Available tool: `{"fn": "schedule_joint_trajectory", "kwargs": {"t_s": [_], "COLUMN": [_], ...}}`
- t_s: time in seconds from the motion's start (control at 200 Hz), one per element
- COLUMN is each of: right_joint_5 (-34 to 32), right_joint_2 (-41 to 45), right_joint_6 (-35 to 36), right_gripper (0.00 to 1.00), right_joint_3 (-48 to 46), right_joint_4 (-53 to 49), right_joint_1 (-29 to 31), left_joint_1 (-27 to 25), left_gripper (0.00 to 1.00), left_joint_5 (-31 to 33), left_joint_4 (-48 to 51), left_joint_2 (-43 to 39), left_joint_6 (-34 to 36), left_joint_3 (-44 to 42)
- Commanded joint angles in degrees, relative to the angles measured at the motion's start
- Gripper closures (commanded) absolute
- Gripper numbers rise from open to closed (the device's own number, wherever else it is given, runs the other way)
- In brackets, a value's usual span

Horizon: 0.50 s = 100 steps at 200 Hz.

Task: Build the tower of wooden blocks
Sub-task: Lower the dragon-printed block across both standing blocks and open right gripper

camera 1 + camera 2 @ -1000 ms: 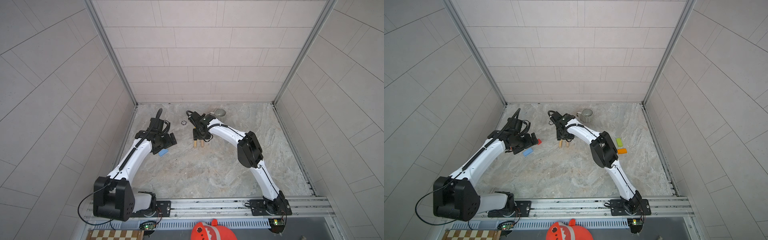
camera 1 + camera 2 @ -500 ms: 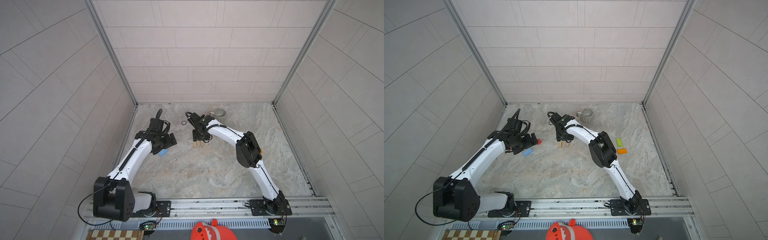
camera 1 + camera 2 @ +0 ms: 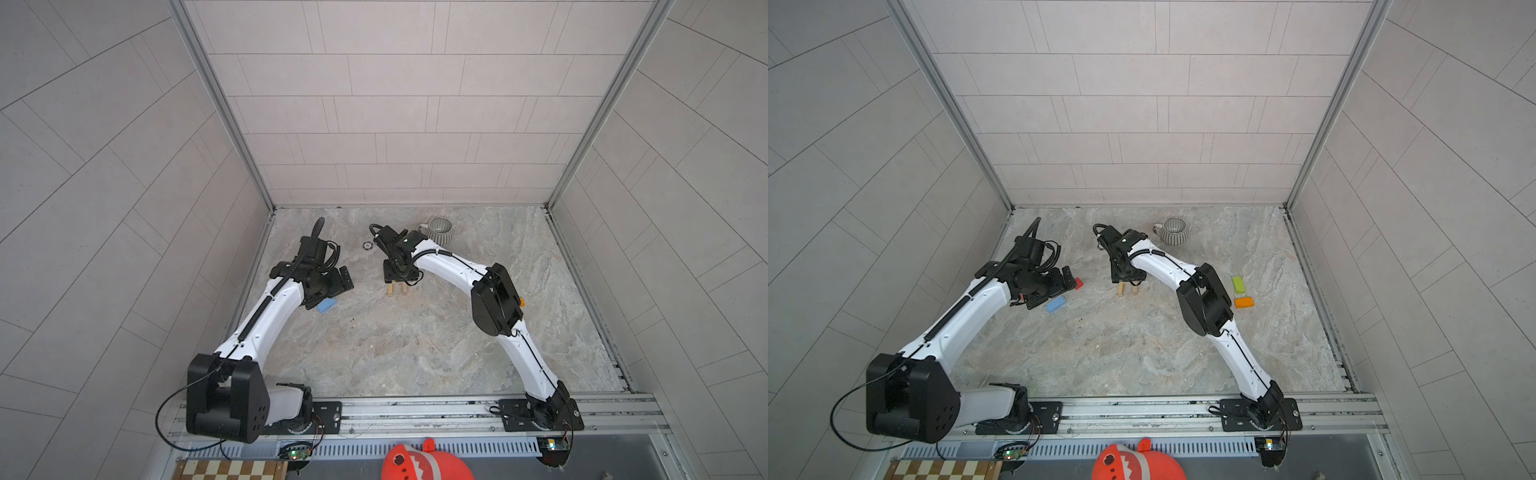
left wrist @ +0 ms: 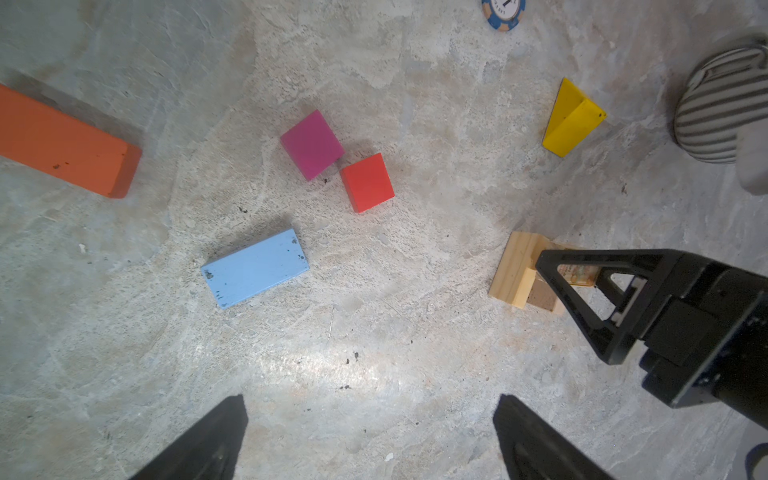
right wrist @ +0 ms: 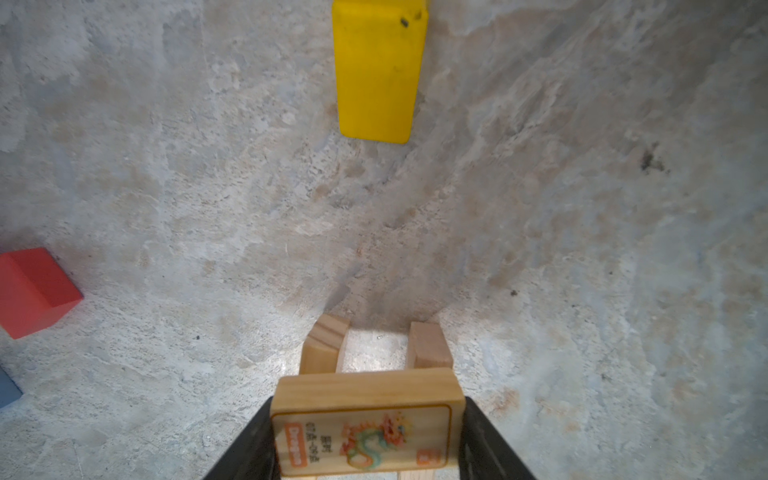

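Note:
Two plain tan bricks (image 5: 326, 343) (image 5: 430, 347) stand side by side on the stone floor. A third tan brick (image 5: 365, 428) with a dragon picture lies across them, and my right gripper (image 5: 368, 405) is shut on its two ends. In both top views that gripper (image 3: 400, 274) (image 3: 1126, 276) points down over the bricks (image 3: 390, 289). My left gripper (image 4: 370, 401) is open and empty, hovering well above the floor near a light blue brick (image 4: 255, 268) (image 3: 326, 306). Magenta (image 4: 311, 143), red (image 4: 367, 181), orange (image 4: 62, 143) and yellow (image 4: 571, 118) bricks lie loose.
A grey-and-white striped mug (image 3: 440, 230) stands near the back wall behind the right gripper. A small round chip (image 3: 368, 246) lies between the arms at the back. Green (image 3: 1238, 284) and orange (image 3: 1244, 302) bricks lie to the right of the right arm's elbow.
The right arm's elbow has shifted slightly to the left while its gripper stays over the tan bricks. The left arm has not moved.

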<state>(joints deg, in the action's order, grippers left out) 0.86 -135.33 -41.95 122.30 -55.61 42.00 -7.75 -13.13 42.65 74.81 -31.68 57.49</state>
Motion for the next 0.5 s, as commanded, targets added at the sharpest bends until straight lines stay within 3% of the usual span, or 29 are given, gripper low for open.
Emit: {"fn": "schedule_joint_trajectory", "kwargs": {"t_s": [0.0,0.495], "right_joint_5": [-1.0,-0.9], "right_joint_2": [-0.7,0.1], "right_joint_6": [-0.9,-0.1], "right_gripper": [0.37,0.25], "right_joint_3": [1.1,1.1], "right_joint_4": [-1.4,-1.2], "right_joint_1": [0.5,0.6], "left_joint_1": [0.5,0.5], "left_gripper": [0.0,0.0], "left_joint_5": [-0.1,-0.1], "left_joint_4": [-0.3,-0.4], "left_joint_2": [-1.1,-1.5], "left_joint_6": [-0.2,0.7], "left_joint_3": [-0.8,-0.8]}}
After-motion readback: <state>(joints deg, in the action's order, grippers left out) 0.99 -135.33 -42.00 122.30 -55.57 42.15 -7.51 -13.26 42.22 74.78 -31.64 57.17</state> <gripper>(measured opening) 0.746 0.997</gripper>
